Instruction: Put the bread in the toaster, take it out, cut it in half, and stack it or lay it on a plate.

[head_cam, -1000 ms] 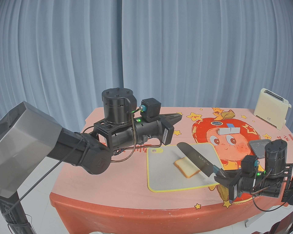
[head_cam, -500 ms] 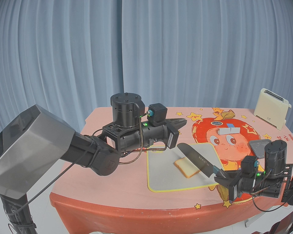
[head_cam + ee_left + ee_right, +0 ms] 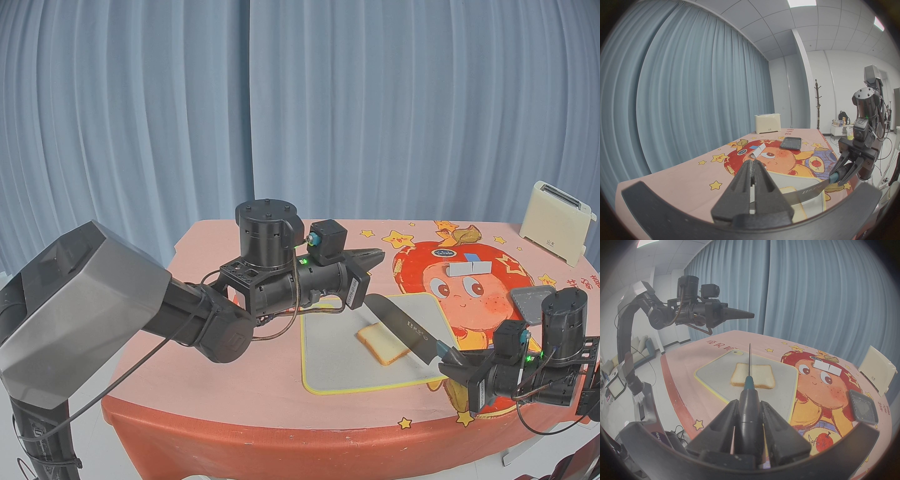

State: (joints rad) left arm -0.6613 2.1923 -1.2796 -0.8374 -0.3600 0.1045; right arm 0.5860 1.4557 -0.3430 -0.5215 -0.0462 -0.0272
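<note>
In the head view, one slice of bread lies flat on the one cutting board at mid-table, toward the board's right half. One knife slants over the slice's right part, its handle clamped in the right gripper at the board's near right corner. Whether the blade touches the bread I cannot tell. The left gripper hangs in the air over the board's far side, fingers pressed together, holding nothing. One toaster stands at the far right corner, and one dark plate lies between it and the board. In the left wrist view, the two fingers meet with only a hairline slit between them, pointing out over the board, and the knife blade passes below and behind them. In the right wrist view, both fingers squeeze the black handle, and the blade shows edge-on across the middle of the slice.
</note>
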